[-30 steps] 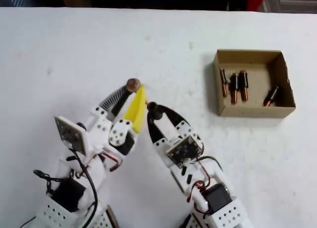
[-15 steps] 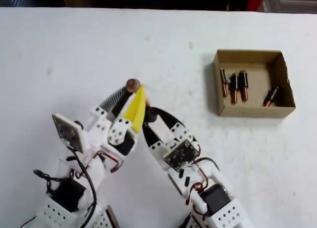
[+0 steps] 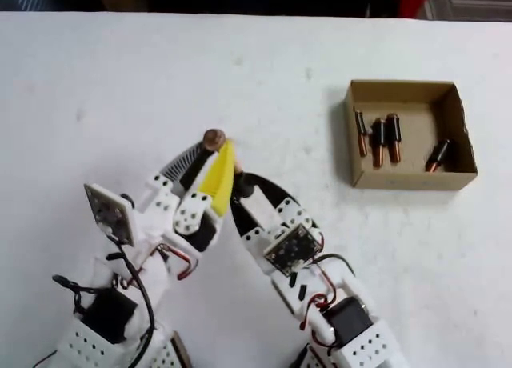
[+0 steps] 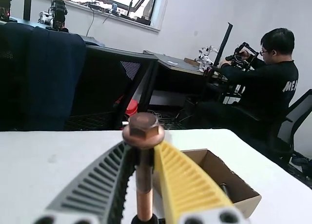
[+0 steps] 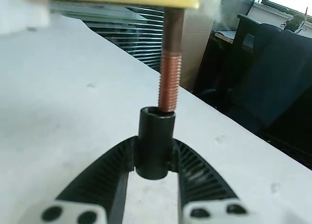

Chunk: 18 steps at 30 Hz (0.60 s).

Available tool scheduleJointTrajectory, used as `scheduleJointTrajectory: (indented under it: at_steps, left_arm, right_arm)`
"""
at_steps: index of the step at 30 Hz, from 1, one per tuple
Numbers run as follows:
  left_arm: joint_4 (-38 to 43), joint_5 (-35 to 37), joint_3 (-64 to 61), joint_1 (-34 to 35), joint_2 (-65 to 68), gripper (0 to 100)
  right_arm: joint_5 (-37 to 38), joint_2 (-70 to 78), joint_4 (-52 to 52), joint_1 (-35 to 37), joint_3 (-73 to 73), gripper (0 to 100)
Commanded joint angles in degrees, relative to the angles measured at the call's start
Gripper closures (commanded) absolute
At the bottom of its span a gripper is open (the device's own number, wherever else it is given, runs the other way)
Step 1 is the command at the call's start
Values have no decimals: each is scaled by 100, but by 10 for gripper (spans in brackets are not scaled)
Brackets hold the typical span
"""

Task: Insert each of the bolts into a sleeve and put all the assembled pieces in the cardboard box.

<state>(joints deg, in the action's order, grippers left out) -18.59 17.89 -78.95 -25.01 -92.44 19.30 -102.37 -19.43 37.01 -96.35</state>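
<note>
On our white table (image 3: 120,72), left pincer (image 4: 141,151) clamps a copper bolt (image 4: 143,129); right pincer (image 5: 153,153) grips a black sleeve (image 5: 155,131) at its tip; cardboard box (image 3: 408,182) at three o'clock.

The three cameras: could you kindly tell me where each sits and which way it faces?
High view: fixed above the table, looking down on left gripper, right gripper, cardboard box.
Left wrist view: on the left wrist, looking past its gripper's clamped bolt.
Right wrist view: on the right wrist, looking past its gripper's sleeve.
Both wrist views share the bolt.
</note>
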Motion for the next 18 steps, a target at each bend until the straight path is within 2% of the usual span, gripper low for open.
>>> scheduleJointTrajectory:
  at_steps: [1,15,18]
  left_arm:
    - [-299,308,105,-4,-4,976]
    - [-1363,325,70,-4,-4,976]
    - [-1301,325,-167,-4,-4,976]
  right_arm:
    - [-35,-75,154,40,-44,981]
    - [-35,-75,127,40,-44,981]
    - [-35,-75,119,40,-44,981]
